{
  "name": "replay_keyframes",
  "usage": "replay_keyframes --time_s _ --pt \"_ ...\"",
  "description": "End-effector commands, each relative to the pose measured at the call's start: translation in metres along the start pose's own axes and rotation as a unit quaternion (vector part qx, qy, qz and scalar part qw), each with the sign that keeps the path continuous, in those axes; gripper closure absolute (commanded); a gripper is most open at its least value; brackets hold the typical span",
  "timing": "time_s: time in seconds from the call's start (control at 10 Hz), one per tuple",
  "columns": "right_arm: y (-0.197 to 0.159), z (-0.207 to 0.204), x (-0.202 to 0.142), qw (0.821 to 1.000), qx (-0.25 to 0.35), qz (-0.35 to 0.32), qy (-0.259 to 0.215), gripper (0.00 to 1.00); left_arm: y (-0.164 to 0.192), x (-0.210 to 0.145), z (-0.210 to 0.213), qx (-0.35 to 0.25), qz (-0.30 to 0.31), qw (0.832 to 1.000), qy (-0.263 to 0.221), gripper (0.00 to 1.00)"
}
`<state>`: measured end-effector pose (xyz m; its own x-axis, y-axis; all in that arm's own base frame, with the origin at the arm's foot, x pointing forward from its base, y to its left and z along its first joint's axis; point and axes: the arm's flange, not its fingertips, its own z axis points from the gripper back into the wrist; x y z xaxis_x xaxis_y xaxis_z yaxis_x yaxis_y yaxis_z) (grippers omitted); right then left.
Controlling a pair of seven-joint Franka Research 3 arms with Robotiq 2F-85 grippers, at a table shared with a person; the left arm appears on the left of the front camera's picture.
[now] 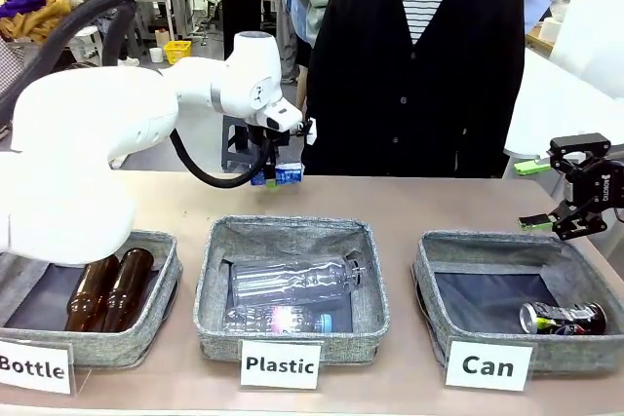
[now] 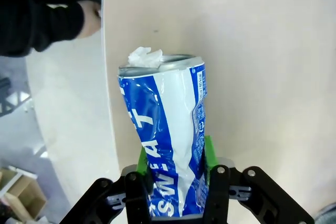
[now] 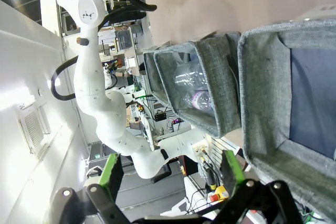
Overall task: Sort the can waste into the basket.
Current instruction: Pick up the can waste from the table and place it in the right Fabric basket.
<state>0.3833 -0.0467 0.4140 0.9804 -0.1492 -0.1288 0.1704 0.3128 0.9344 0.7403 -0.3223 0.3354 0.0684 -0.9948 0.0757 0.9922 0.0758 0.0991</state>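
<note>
At nine o'clock on the tabletop [image 1: 409, 204], the basket signed "Bottle" [image 1: 156, 323] holds two brown glass bottles [image 1: 109, 289]. At six o'clock, the basket signed "Plastic" [image 1: 375, 319] holds two clear plastic bottles [image 1: 291, 282]. At twelve, a person's dark cardigan [image 1: 419, 75].

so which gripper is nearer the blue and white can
Left. The left gripper has its green pads on both sides of the blue and white can; the right gripper hangs far across the table.

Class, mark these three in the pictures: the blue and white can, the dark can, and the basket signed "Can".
blue and white can [image 2: 168, 129]: left wrist view, middle of its printed side.
dark can [image 1: 563, 318]: front view, its side wall.
basket signed "Can" [image 1: 425, 291]: front view, its left grey wall.
</note>
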Motion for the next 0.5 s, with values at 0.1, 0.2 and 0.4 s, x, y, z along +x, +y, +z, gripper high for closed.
replay_keyframes --time_s 0.1,0.2,0.4 --pt "0.002 0.0 0.0 1.0 -0.001 0.004 -0.001 0.0 -0.012 -0.03 0.077 -0.025 0.002 1.0 -0.018 1.0" --pt "0.002 0.0 0.0 1.0 -0.001 0.004 -0.001 0.0 -0.035 -0.054 0.124 -0.063 -0.02 0.998 -0.014 1.0" --pt "0.002 0.0 0.0 1.0 -0.001 0.004 -0.001 0.0 -0.088 -0.101 0.181 -0.075 -0.042 0.996 -0.021 1.0"
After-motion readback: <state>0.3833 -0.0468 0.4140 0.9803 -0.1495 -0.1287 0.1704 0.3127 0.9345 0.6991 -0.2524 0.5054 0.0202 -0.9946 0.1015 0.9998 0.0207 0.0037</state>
